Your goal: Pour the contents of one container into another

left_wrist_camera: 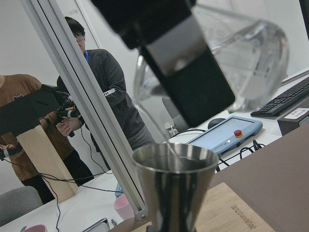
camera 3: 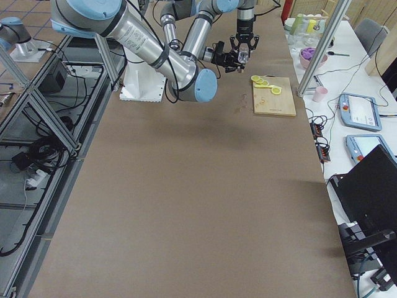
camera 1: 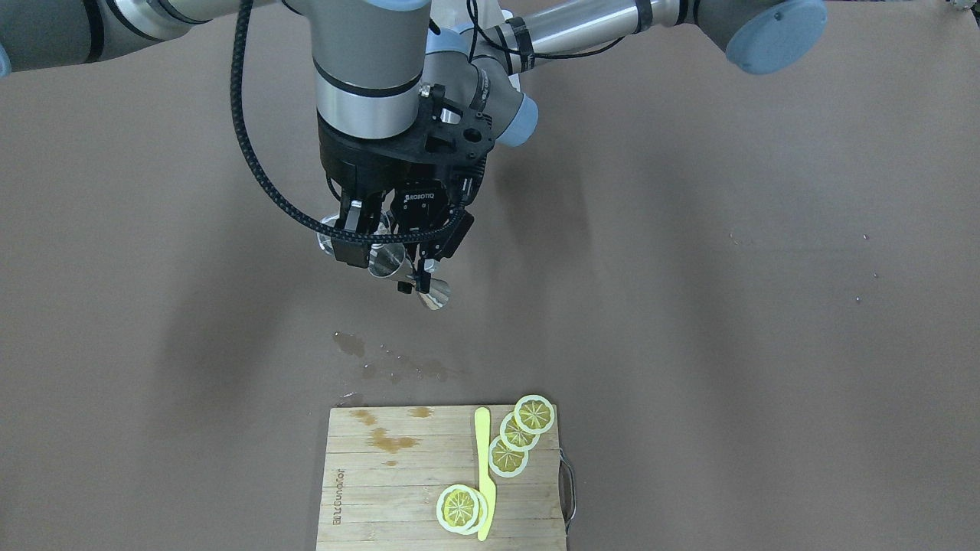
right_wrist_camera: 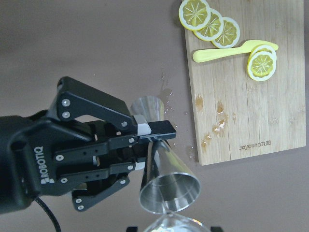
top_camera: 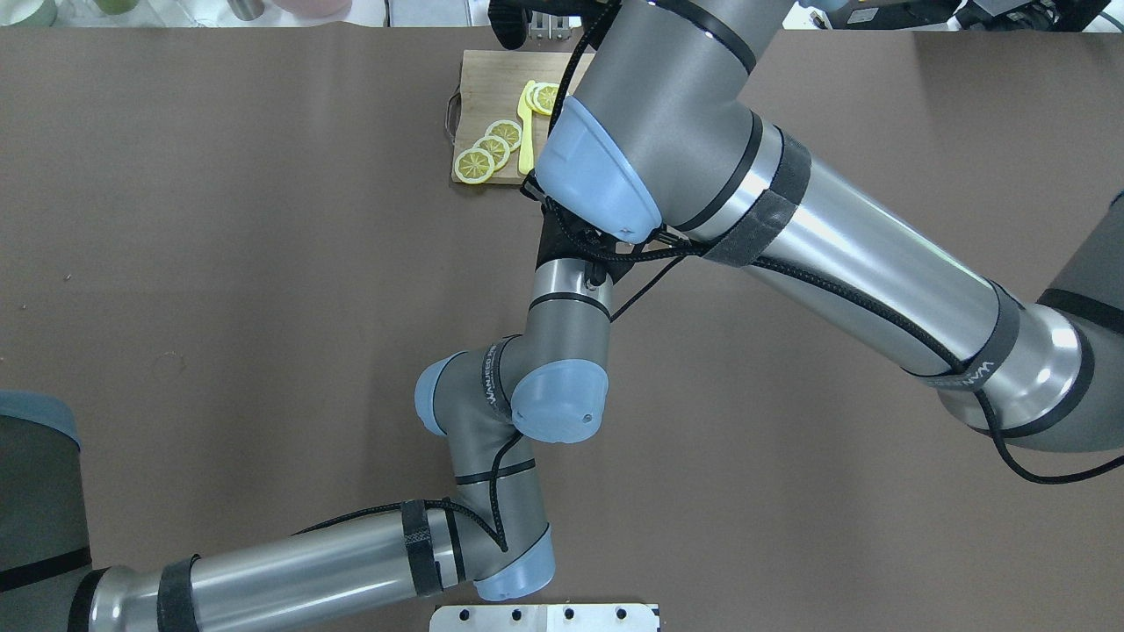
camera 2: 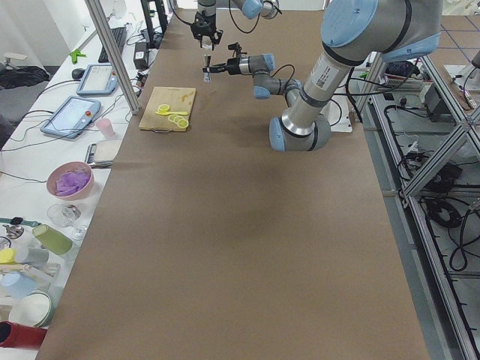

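Observation:
My left gripper (camera 1: 419, 269) is shut on the waist of a steel jigger (camera 1: 430, 294), held above the brown table. The right wrist view shows this from above, with the left gripper (right_wrist_camera: 147, 140) around the jigger (right_wrist_camera: 161, 179) and its open cup facing up. My right gripper (camera 1: 358, 243) is shut on a clear glass (camera 1: 331, 232) right beside it. In the left wrist view the glass (left_wrist_camera: 241, 58) is tilted over the jigger (left_wrist_camera: 176, 183), with one dark right finger (left_wrist_camera: 188, 72) across it. Both arms hide the grippers in the overhead view.
A wooden cutting board (camera 1: 367, 497) lies near the table's operator-side edge with lemon slices (camera 1: 519, 436) and a yellow knife (camera 1: 484, 467) on it. Wet spill marks (camera 1: 352, 344) lie on the table and board. Two people (left_wrist_camera: 111, 92) stand beyond a metal post.

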Controlling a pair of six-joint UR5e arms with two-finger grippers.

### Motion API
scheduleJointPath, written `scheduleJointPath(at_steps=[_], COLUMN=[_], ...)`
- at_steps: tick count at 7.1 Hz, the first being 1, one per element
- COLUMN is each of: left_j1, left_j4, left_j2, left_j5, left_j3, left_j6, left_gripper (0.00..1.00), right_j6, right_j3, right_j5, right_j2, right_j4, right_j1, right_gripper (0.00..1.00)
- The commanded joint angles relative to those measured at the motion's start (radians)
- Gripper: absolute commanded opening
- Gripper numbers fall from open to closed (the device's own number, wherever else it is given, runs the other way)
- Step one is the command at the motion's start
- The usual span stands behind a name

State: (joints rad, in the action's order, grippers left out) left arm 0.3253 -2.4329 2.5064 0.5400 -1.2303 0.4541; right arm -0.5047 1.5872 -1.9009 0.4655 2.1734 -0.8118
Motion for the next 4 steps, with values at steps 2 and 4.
scheduleJointPath(at_steps=[2, 4], left_j1=[0.0, 0.0], left_j4=[0.0, -0.002], left_j2=[0.003, 0.002], left_j5=[0.002, 0.002], left_j3=[0.0, 0.0], left_j6=[0.0, 0.0], left_gripper=[0.0, 0.0], right_j6=[0.002, 0.009], right_j3=[0.032, 0.08], right_j5=[-0.006, -0.006], right_j2=[0.005, 0.045], right_j4=[-0.009, -0.044], right_j1=[0.0, -0.001], right_gripper=[0.0, 0.0])
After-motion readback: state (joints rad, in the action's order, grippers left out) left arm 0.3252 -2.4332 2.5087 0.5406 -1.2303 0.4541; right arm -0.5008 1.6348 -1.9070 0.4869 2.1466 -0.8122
